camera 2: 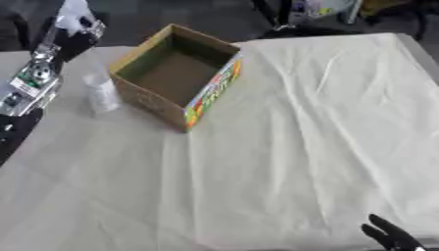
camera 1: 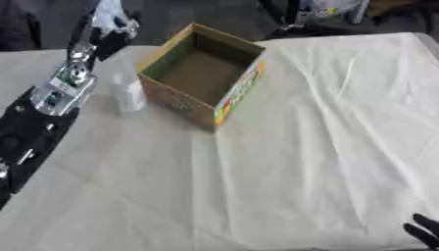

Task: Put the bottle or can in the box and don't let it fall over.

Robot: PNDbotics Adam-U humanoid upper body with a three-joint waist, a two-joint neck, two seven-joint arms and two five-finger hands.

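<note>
An open cardboard box [camera 1: 202, 73] with a colourful side stands at the back middle of the table, nothing showing inside it. A clear plastic bottle [camera 1: 129, 94] stands upright on the cloth just left of the box. My left arm runs up the left side, and its hand [camera 1: 105, 30] is raised behind and to the left of the bottle, apart from it. A pale shape shows at that hand's tip; I cannot make out what it is. My right hand [camera 2: 390, 237] rests open at the lower right corner, fingers up.
A white creased cloth [camera 1: 326, 147] covers the table. Dark floor and the legs of furniture [camera 1: 300, 19] lie beyond the far edge. My silver and black left forearm [camera 1: 56, 95] lies close beside the bottle.
</note>
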